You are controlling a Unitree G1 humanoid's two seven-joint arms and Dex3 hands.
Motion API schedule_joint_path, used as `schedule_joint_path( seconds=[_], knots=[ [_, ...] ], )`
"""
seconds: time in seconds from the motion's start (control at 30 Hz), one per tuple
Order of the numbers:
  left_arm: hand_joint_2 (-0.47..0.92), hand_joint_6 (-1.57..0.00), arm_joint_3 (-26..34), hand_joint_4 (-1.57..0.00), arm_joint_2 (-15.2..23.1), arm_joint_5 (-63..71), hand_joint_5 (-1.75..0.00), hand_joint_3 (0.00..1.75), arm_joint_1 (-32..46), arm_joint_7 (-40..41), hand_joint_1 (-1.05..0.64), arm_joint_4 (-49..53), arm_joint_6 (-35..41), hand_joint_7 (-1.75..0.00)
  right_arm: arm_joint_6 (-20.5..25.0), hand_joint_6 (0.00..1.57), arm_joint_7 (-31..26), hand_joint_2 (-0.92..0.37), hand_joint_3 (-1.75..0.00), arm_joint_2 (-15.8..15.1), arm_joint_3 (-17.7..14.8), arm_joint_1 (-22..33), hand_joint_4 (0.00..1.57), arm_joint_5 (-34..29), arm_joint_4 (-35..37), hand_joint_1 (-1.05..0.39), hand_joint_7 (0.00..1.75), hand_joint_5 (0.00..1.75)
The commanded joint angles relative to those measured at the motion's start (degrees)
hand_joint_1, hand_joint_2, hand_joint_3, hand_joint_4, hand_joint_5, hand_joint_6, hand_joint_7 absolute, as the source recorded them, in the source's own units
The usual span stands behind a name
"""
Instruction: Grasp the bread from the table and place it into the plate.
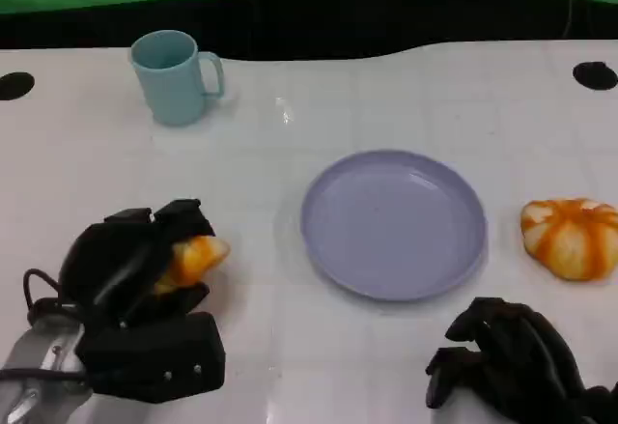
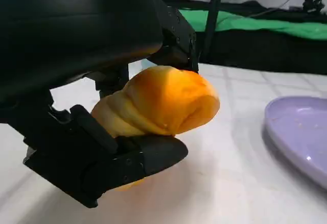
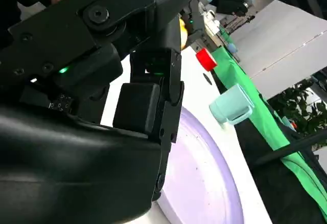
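An orange twisted bread roll [image 1: 196,258] sits in my left hand [image 1: 135,289] at the lower left of the table, left of the plate. In the left wrist view the fingers [image 2: 127,160] and thumb clamp the bread [image 2: 163,101] from below and above, just over the white tabletop. The empty lilac plate [image 1: 394,223] lies at the table's middle, and its rim [image 2: 299,132] shows beyond the bread. My right hand [image 1: 512,361] hovers at the lower right, near the plate's front edge [image 3: 204,183], with loosely bent fingers [image 3: 148,106] and nothing in it.
A round orange-and-white bun [image 1: 572,238] lies right of the plate. A light blue mug [image 1: 174,76] stands at the back left. Two black holes [image 1: 594,74] mark the table's far corners. A small red object [image 3: 206,59] sits far off in the right wrist view.
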Motion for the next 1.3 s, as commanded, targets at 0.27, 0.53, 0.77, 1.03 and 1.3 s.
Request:
schedule_joint_path(
  seconds=[0.27,0.53,0.77,1.03,1.3],
  knots=[
    [0.57,-0.49,0.14,-0.72,-2.54,-0.66,-1.75,0.9,-6.0,-0.81,-0.24,-0.61,-2.76,-1.74,-0.49,1.57,0.32,-0.73,0.0,-0.69,-0.46,-0.17,1.57,0.02,0.71,-1.05,0.4,0.76],
    [0.59,-0.68,-1.84,-0.77,-5.65,1.25,-1.75,0.79,-13.73,1.45,-0.25,4.67,-6.39,-1.33,-0.64,1.57,0.67,-0.72,0.0,-0.49,-0.49,0.18,1.57,0.25,0.79,-1.05,0.38,0.76],
    [0.44,-0.66,-4.54,-0.86,-10.41,2.7,-1.75,1.05,-20.21,3.02,-0.28,10.05,-6.96,-1.7,-0.87,1.57,0.81,-0.73,0.0,-0.6,-0.15,0.43,1.57,-0.11,0.58,-1.05,0.38,0.75],
    [0.47,-0.66,-8.22,-0.88,-15.8,4.63,-1.75,1.09,-26.01,2.6,-0.28,15.76,-5.38,-1.72,-1.21,1.57,1.13,-0.74,0.0,-0.57,0.04,0.49,1.57,-0.23,0.72,-1.05,0.37,0.74],
    [0.48,-0.67,-10.71,-0.92,-20.3,5.59,-1.75,1.13,-30.58,3.18,-0.29,22.45,-4.21,-1.67,-1.61,1.57,0.97,-0.74,0.0,-0.3,0.35,1.22,1.57,-0.34,0.06,-1.05,0.37,0.74]
  ],
)
